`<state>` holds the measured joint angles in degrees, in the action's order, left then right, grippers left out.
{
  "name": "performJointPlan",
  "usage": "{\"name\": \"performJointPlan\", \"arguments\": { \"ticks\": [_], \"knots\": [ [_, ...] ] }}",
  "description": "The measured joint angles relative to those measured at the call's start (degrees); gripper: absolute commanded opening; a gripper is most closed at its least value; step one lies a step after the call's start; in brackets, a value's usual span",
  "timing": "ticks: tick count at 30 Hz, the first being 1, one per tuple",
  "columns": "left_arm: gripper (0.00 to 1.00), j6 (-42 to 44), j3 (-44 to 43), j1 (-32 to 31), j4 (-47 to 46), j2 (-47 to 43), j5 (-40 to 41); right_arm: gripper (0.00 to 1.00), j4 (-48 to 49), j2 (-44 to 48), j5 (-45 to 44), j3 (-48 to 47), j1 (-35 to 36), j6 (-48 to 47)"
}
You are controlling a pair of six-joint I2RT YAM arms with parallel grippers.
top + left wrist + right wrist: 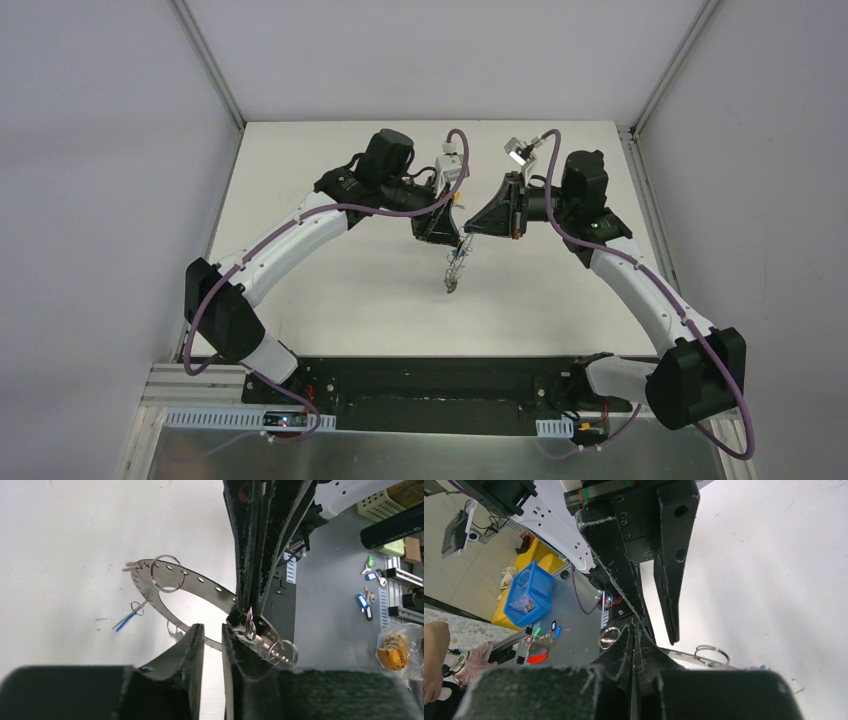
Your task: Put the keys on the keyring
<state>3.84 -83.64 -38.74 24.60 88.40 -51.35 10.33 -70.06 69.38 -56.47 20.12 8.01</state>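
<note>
Left pincer point(212, 630): jaws a little apart, narrow gap, straddling the inner edge of the keyring point(192, 576). No squeeze visible, so I call it open.

Keyring is in the air above the desk point(60, 540), between the two pincers. In the top view it hangs down below them. Blue key point(125, 622) dangles from the rim on the side away from the grip. A wire loop point(167, 573) near it looks empty. I can spot other keys on the grey surface by the desk.

Right pincer point(634, 647): closed tight on a small wire loop on the ring, carrying it alone.

Risks, my read:
- The ring is held by one small wire loop. A sideways push from the left pincer could pivot it or slide it out, and it would drop to the desk.
- If the left pincer closes here, it may catch the band instead of a loop.
- The dangling blue key can swing and snag a finger.
</note>
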Motion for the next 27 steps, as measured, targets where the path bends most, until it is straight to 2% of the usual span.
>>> {"name": "performJointPlan", "arguments": {
  "ticks": [4, 12, 27],
  "knots": [
    [0.3, 3.41, 0.0, 1.03, 2.29, -1.27, 1.01, 0.0, -0.15, 0.04, 0.33, 0.0, -0.17, -0.17],
    [0.34, 9.33, 0.0, 2.08, 3.06, -6.12, 0.52, 0.0, -0.33, 0.2, 1.9, 0.0, -0.31, -0.17],
    [0.24, 5.64, 0.0, 0.28, -2.93, -5.49, -2.49, 0.0, 0.66, 0.2, 2.21, 0.04, -0.33, 0.52]
  ]
}}
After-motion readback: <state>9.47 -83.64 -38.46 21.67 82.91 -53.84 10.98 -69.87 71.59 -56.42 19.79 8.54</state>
